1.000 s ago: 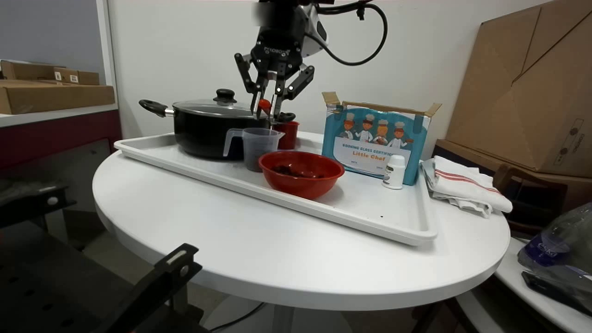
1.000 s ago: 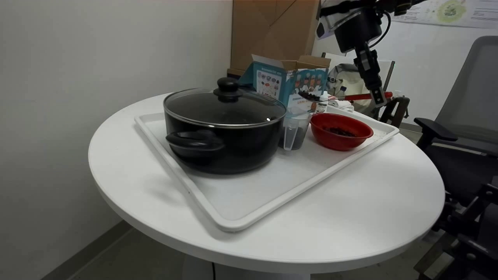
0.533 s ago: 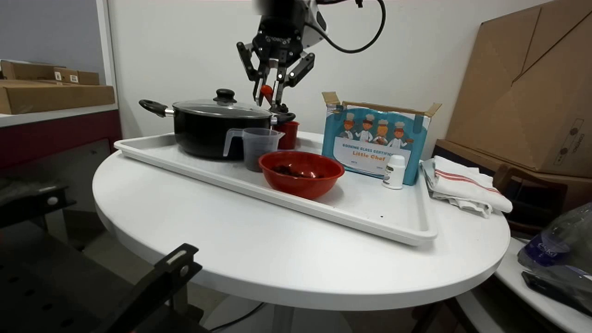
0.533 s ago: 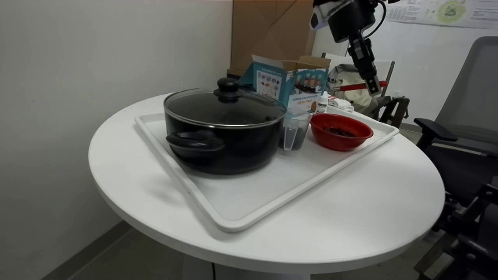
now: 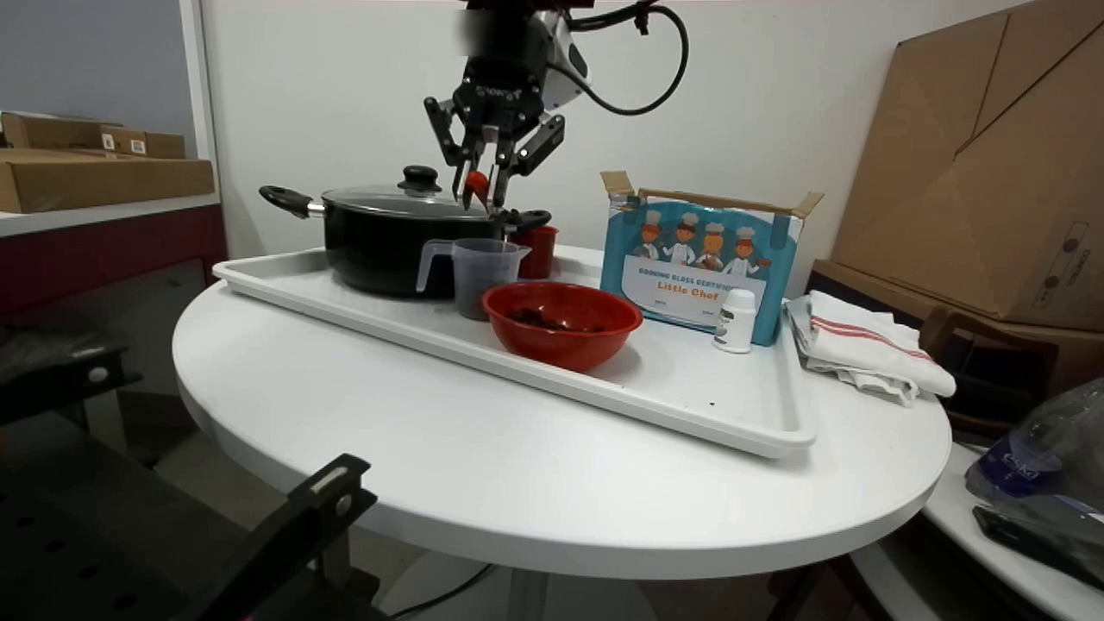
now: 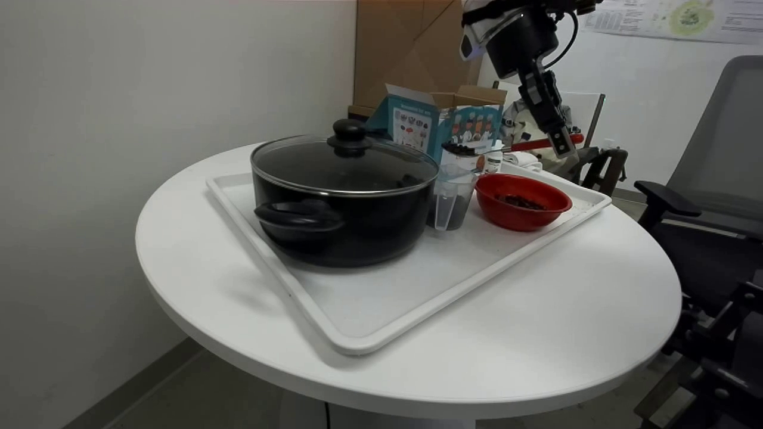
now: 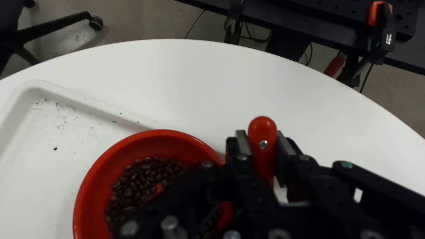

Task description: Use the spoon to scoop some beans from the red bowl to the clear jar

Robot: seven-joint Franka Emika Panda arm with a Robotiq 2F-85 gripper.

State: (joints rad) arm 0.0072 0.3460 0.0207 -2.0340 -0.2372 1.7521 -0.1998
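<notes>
Spoon [image 6: 527,145]: because dark beans [image 6: 459,149] are heaped at its far end, it is held close to level, beans at 9 o'clock and handle at 3 o'clock in an exterior view, presumably so that none are spilled.
Gripper [image 7: 263,141]: its pads are clamped on both sides of the red handle, near the butt, perhaps so that reach is given to the tip.
Clear jar [image 5: 486,269]: it is stood upright, its own handle at 9 o'clock in an exterior view; the beans are held higher than its rim, though whether squarely over the mouth cannot be told. Tipping is judged to come next.
Red bowl [image 5: 565,347]: it is set near the jar, at 4 o'clock in an exterior view, so the carry is likely kept short; more beans [image 7: 142,181] are held in it.
White tray [image 6: 369,304]: jar and bowl are both borne on it, probably so that strays are caught.
</notes>
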